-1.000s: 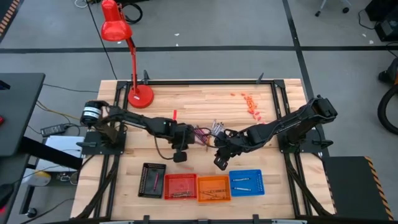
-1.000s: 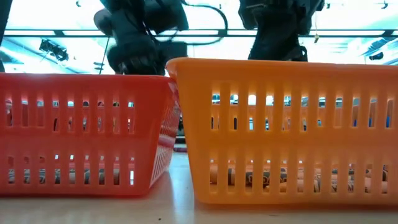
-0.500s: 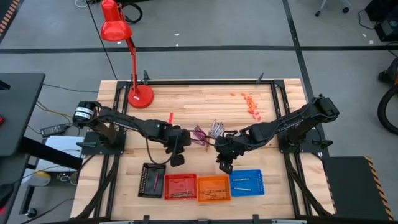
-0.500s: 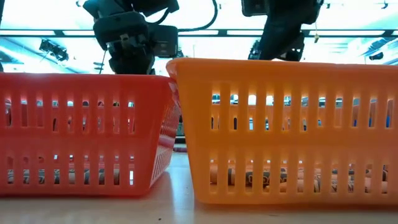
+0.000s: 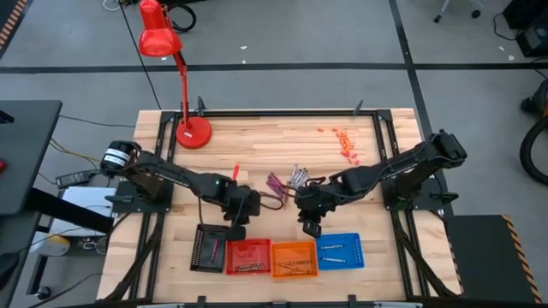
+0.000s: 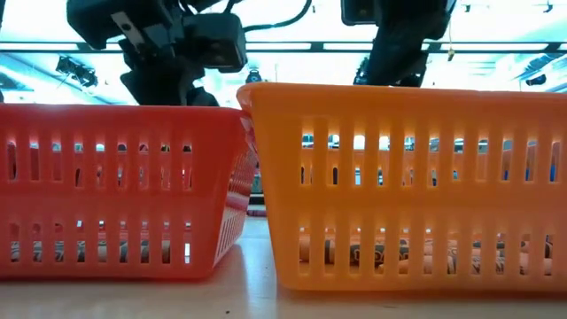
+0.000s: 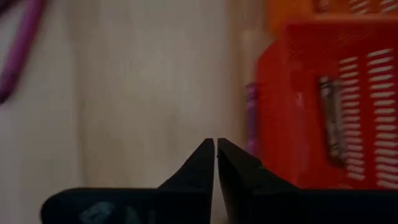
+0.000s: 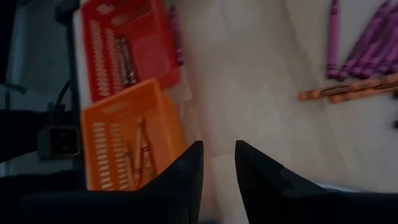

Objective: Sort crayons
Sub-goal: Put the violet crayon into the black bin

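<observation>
Loose crayons (image 5: 289, 180), magenta (image 8: 367, 43) and brown-orange (image 8: 348, 92), lie in a heap at mid-table. More crayons lie inside the red basket (image 5: 248, 257), the orange basket (image 5: 294, 258) and the blue basket (image 5: 340, 251). One magenta crayon (image 7: 250, 118) lies on the table against the red basket's (image 7: 323, 99) far wall. My left gripper (image 7: 216, 155) hovers above the bare table just beyond the red basket, shut but for a hairline slit, with nothing in it. My right gripper (image 8: 217, 158) hangs open and empty above the table beyond the orange basket (image 8: 134, 143).
A black basket (image 5: 210, 246) stands left of the red one along the near edge. A red desk lamp (image 5: 193, 133) stands at the far left, and tiny red crumbs (image 5: 345, 144) lie at the far right. In the low view the baskets (image 6: 399, 186) hide both grippers' fingertips.
My left gripper has travelled from beside the crayon heap toward the table's near edge and a little to the left, up to the red basket. My right gripper has stayed in place and turned a little at the wrist.
</observation>
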